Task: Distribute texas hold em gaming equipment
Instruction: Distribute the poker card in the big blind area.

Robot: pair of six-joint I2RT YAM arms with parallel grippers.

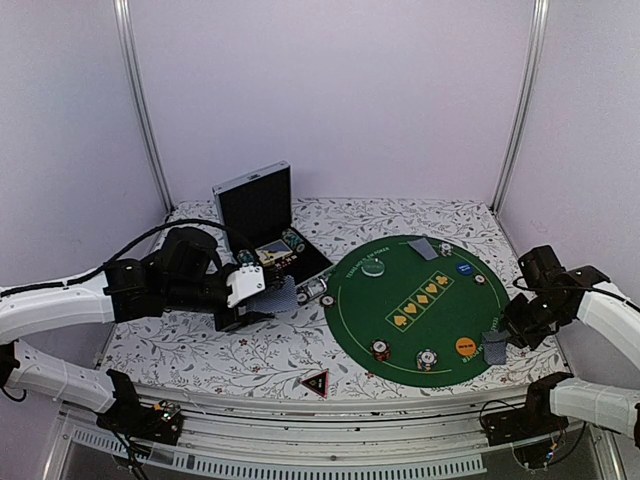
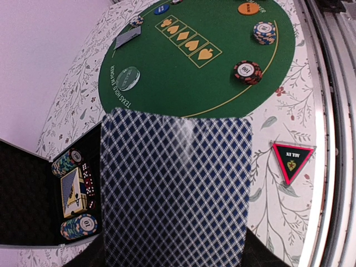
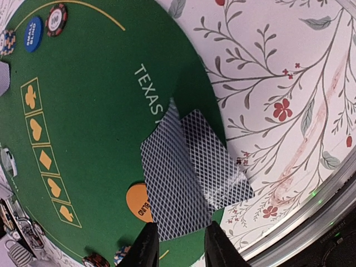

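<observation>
Now a deck of cards, judged light and slick, is gripped across its width in the left end effector point(image 1: 262, 292) beside the mat point(image 1: 440, 325). The right end effector point(image 3: 181, 236) is spread above two cards point(image 3: 183, 183) on the mat's rim.

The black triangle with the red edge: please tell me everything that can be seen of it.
The triangle is small, flat and black, with a bright red border. It carries small white lettering, "ALL IN" seen upside down, above a green spade-like mark. It looks like stiff plastic or card. It lies flat on the floral tablecloth near the front edge, just outside the near-left rim of the round green mat. Nothing touches it.
</observation>
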